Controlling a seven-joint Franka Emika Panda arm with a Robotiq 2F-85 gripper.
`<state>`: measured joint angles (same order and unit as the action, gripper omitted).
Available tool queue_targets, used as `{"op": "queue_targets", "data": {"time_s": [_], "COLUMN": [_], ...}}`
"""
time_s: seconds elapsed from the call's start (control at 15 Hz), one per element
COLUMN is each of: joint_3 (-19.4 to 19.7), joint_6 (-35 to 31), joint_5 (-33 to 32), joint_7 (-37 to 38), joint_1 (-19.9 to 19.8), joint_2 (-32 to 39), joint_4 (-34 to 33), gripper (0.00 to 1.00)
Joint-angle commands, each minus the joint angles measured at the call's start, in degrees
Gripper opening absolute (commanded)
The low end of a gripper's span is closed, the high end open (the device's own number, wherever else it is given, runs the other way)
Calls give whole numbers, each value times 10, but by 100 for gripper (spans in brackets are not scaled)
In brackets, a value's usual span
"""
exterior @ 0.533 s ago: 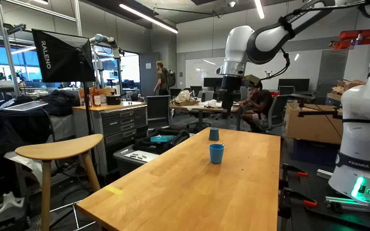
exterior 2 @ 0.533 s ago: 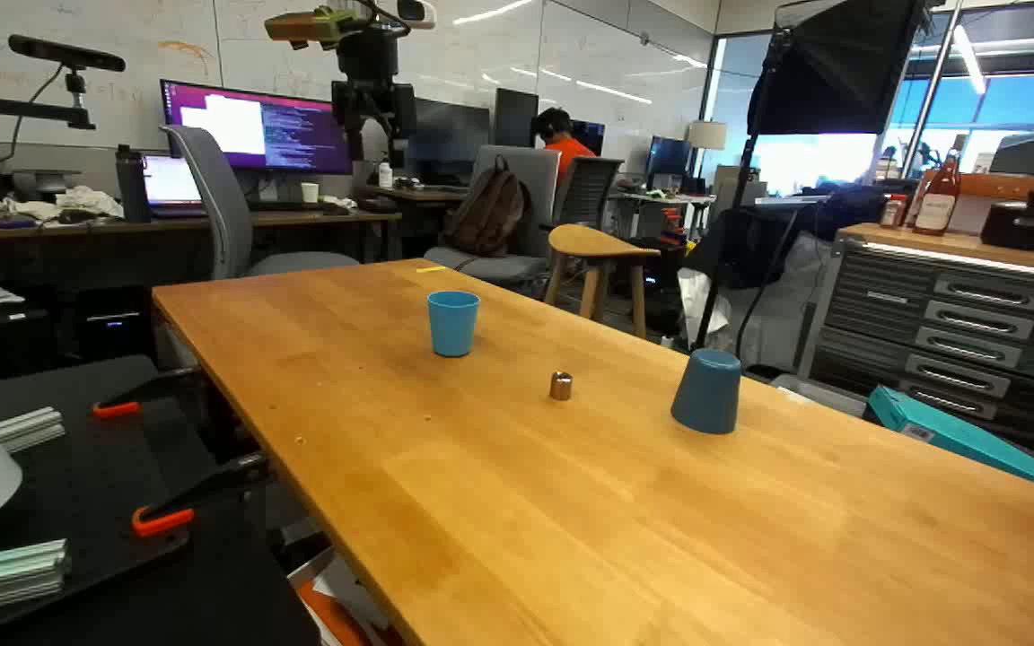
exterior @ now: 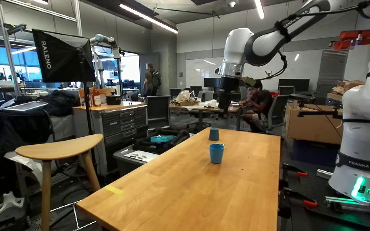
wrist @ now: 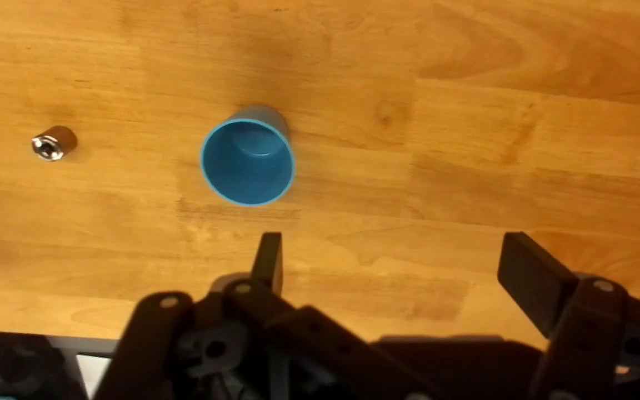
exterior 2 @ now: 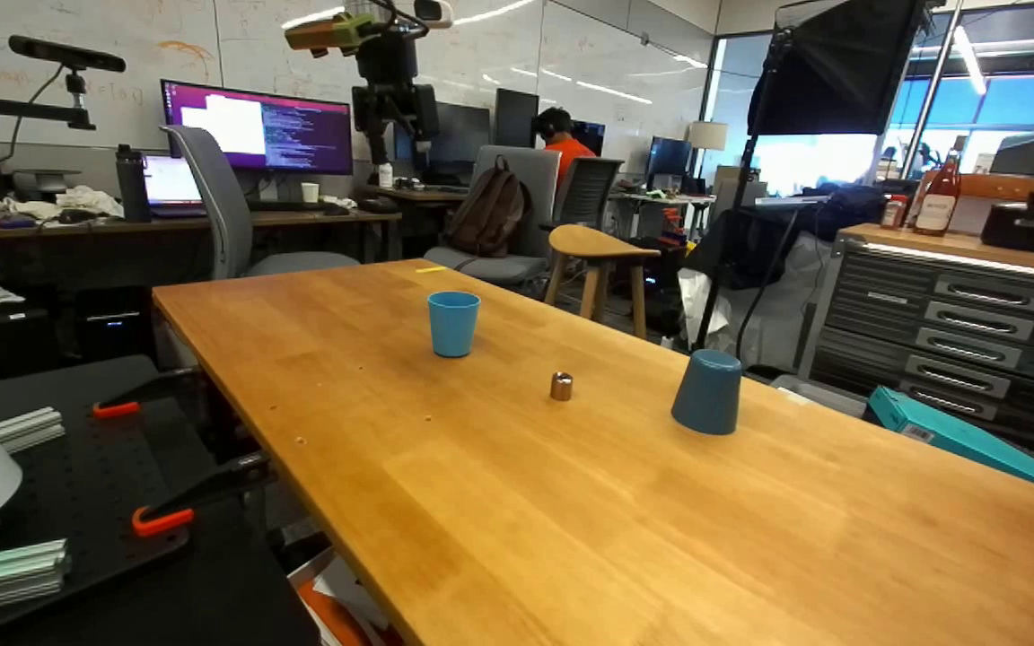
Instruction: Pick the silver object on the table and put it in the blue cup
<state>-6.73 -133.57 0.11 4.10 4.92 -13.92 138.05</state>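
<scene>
Hanging well above the surface point(exterior 2: 571, 520), the fingers point(wrist: 536, 283) are standing wide apart and pointing down, with wood grain showing between their tips. In the wrist view they are spanning four to six o'clock from the blue cup point(wrist: 248, 161), which is resting upright, mouth up. The silver object point(wrist: 54, 143) is standing on its end on the surface at nine o'clock from the blue cup, well apart from it.

In an exterior view the dark cup point(exterior 2: 706, 392) is resting upside down, and the silver object is standing between the two cups, at four o'clock from the blue cup and nine o'clock from the dark cup. The fingers are hanging there just short of twelve o'clock from the blue cup, well apart from both cups.

In an exterior view the arm point(exterior: 268, 41) is arching over from its base point(exterior: 345, 184), which is standing near three o'clock from the blue cup. There the blue cup is hiding much of the silver object, and the dark cup is standing beyond, at twelve o'clock. A yellow strip point(exterior: 114, 189) is lying on the surface at eight o'clock, a stool point(exterior: 59, 148) is standing at nine, and a softbox point(exterior: 64, 56) is standing at ten. Farther back, a person point(exterior: 148, 80) with a backpack point(exterior: 156, 78) is standing near eleven.
</scene>
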Motion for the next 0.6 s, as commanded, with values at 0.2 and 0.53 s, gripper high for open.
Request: {"op": "queue_targets", "data": {"time_s": [0.2, 0.53], "joint_3": [80, 132], "joint_6": [-29, -22], "joint_5": [-41, -28], "joint_7": [53, 82], "joint_1": [-95, -122], "joint_2": [152, 319], "joint_4": [-123, -226], "gripper": [100, 100]}}
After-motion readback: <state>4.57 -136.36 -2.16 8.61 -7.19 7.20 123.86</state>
